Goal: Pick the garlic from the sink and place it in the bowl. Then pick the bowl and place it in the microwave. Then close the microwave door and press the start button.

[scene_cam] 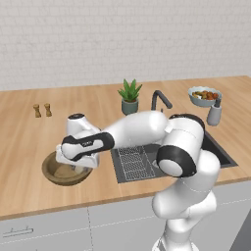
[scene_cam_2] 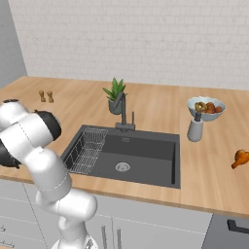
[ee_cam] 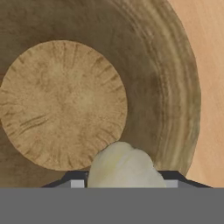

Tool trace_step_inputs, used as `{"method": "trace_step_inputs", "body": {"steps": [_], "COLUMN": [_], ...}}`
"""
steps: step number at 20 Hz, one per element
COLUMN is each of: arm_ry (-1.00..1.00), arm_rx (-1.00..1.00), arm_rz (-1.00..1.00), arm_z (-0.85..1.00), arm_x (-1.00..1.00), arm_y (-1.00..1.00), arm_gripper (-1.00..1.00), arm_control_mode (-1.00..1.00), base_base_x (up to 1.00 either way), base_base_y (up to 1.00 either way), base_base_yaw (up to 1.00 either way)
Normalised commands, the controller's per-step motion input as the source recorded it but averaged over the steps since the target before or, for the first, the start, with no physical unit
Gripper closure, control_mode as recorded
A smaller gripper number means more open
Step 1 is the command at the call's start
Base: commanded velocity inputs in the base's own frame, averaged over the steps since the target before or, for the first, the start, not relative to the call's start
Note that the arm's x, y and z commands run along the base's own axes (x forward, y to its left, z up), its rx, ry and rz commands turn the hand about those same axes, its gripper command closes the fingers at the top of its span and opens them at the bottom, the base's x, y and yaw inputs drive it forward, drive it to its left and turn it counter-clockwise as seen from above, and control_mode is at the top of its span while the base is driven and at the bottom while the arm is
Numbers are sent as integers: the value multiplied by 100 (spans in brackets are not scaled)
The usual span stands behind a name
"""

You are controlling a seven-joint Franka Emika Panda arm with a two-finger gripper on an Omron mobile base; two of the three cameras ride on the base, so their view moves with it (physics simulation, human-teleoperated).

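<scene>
The brown wooden bowl [scene_cam: 53,175] sits on the counter left of the sink [scene_cam: 221,153]. My gripper [scene_cam: 76,163] hangs low over the bowl, pointing down into it. In the hand view the bowl's lighter floor [ee_cam: 61,105] and thick wall [ee_cam: 170,87] lie close below. The pale garlic [ee_cam: 122,162] sits between the two dark fingertips of the gripper [ee_cam: 124,178], just above the bowl's inner slope. The fingertips [ee_cam: 74,177] look pressed against its sides. From the right base view, the sink [scene_cam_2: 146,158] holds a wire rack and no garlic.
A potted plant [scene_cam: 130,97] and the dark faucet [scene_cam: 159,99] stand behind the sink. A fruit bowl [scene_cam: 204,96] and a grey dispenser [scene_cam: 214,112] are at the back right. Two small shakers [scene_cam: 42,110] stand at the back left. The wire rack [scene_cam: 131,162] is beside the bowl.
</scene>
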Motion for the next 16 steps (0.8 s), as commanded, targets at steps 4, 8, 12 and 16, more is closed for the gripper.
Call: {"method": "trace_step_inputs", "body": {"steps": [4, 8, 12, 16], "arm_ry": [0, -1, -5, -5], "arm_rx": [0, 0, 0, 0], "arm_rz": [-5, -4, -2, 0], "arm_z": [0, 0, 6, 37], "arm_x": [0, -3, -5, -20], "arm_y": [0, -2, -14, -59], "arm_gripper": [-100, -100, -100, -100], "arm_control_mode": [-100, -100, -100, -100], "base_base_x": [0, 0, 0, 0], "base_base_y": [0, 0, 0, 0], "base_base_yaw": [0, 0, 0, 0]}}
